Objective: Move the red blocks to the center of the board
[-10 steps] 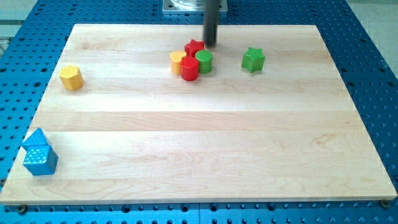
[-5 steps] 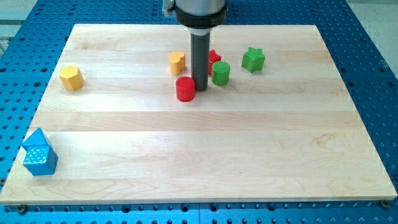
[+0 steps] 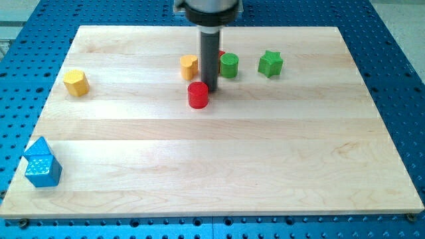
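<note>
A red cylinder (image 3: 198, 95) stands on the wooden board (image 3: 219, 159), above the board's middle. My tip (image 3: 211, 87) is just to its upper right, close to it or touching it. A second red block (image 3: 221, 56) is mostly hidden behind the rod; only a sliver shows, and its shape cannot be made out. A green cylinder (image 3: 229, 66) stands right of the rod and a yellow heart-like block (image 3: 189, 67) left of it.
A green star (image 3: 270, 63) lies at the upper right. A yellow hexagon (image 3: 76, 82) lies at the upper left. Two blue blocks (image 3: 42, 164) stand together at the board's lower left corner.
The rod has moved slightly up the view. The green cylinder has shifted up and a little left. The red block behind the rod is more hidden. The red cylinder has not moved.
</note>
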{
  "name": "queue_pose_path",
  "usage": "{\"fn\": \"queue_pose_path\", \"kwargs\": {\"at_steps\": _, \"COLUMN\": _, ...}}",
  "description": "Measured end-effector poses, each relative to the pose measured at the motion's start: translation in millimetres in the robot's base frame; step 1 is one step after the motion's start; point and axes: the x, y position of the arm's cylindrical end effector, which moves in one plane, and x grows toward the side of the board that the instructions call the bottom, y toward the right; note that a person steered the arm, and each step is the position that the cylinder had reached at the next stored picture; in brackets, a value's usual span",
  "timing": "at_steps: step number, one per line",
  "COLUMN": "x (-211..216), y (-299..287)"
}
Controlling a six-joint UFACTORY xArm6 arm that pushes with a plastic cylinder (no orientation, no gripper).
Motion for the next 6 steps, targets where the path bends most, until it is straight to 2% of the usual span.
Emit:
{"fn": "queue_pose_path", "kwargs": {"at_steps": 1, "x": -42, "y": -15}}
{"fn": "queue_pose_path", "kwargs": {"at_steps": 2, "x": -56, "y": -58}}
{"fn": "queue_pose_path", "kwargs": {"at_steps": 4, "x": -95, "y": 1}}
{"fn": "queue_pose_path", "kwargs": {"at_steps": 6, "x": -99, "y": 17}}
